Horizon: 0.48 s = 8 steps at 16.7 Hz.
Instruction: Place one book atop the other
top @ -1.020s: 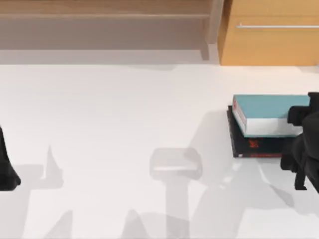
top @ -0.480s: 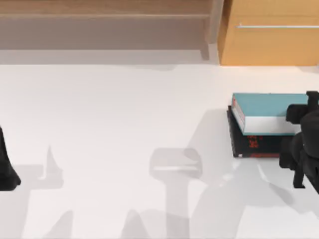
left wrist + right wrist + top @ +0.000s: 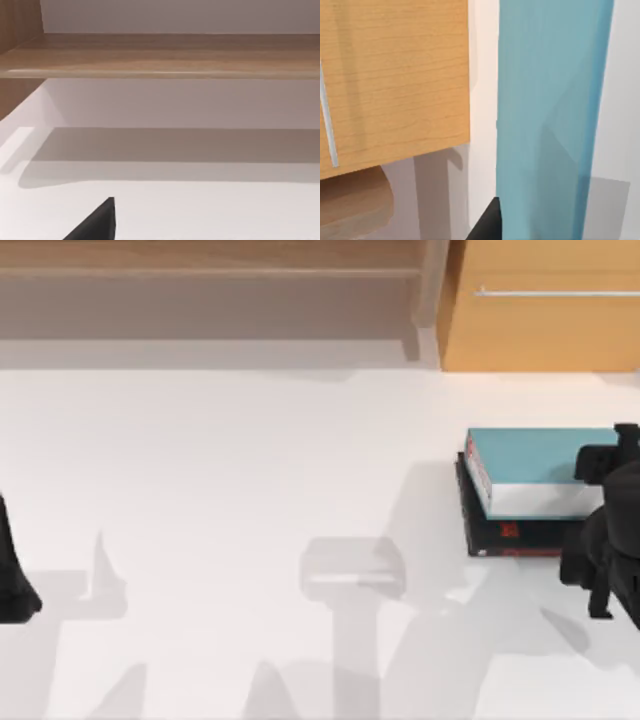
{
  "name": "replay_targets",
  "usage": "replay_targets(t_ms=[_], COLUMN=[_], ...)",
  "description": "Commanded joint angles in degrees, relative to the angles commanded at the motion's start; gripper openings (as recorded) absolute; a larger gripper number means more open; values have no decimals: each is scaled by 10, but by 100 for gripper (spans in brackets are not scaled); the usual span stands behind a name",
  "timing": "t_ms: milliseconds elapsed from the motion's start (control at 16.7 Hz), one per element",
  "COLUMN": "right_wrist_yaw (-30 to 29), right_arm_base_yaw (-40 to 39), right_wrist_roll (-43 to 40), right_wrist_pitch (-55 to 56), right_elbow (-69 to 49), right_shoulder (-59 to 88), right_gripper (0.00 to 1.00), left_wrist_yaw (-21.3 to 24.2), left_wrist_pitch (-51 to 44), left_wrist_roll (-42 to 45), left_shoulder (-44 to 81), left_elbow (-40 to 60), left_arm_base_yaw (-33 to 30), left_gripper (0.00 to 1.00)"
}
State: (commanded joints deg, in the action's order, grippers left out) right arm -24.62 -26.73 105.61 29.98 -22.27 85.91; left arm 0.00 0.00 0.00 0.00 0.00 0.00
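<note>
Teal book lies on the black book, right arm at its outer end

Top view: teal book (image 3: 535, 455) rests flat on the thin black book (image 3: 510, 535), near the table's (image 3: 250, 490) right edge. It looks thick, stiff and fairly heavy, best held across cover and underside near the page edge. My right gripper (image 3: 600, 465) sits at the book's far-right end; whether its fingers are parted or closed I cannot tell. The wooden cabinet (image 3: 540, 310) stands behind the stack; wide bare table opens leftward from the fingers. My left arm (image 3: 12, 580) is parked at the left edge.

Left wrist view: bare table and a wooden shelf (image 3: 160, 55).

Right wrist view: teal cover lies close below, the cabinet beyond it.
</note>
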Motion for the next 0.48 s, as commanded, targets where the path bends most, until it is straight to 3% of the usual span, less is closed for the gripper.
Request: replay_targets(t_ms=[120, 480], right_wrist_yaw=[0, 0], right_arm_base_yaw=[0, 0], right_wrist_roll=[0, 0], right_wrist_pitch=[0, 0], right_elbow=[0, 0], right_shoulder=[0, 0], right_gripper=[98, 100], left_wrist_yaw=[0, 0], left_wrist_pitch=[0, 0], left_wrist_roll=[0, 0], left_shoulder=[0, 0], left_elbow=[0, 0], left_arm_base_yaw=[0, 0], left_gripper=[100, 100])
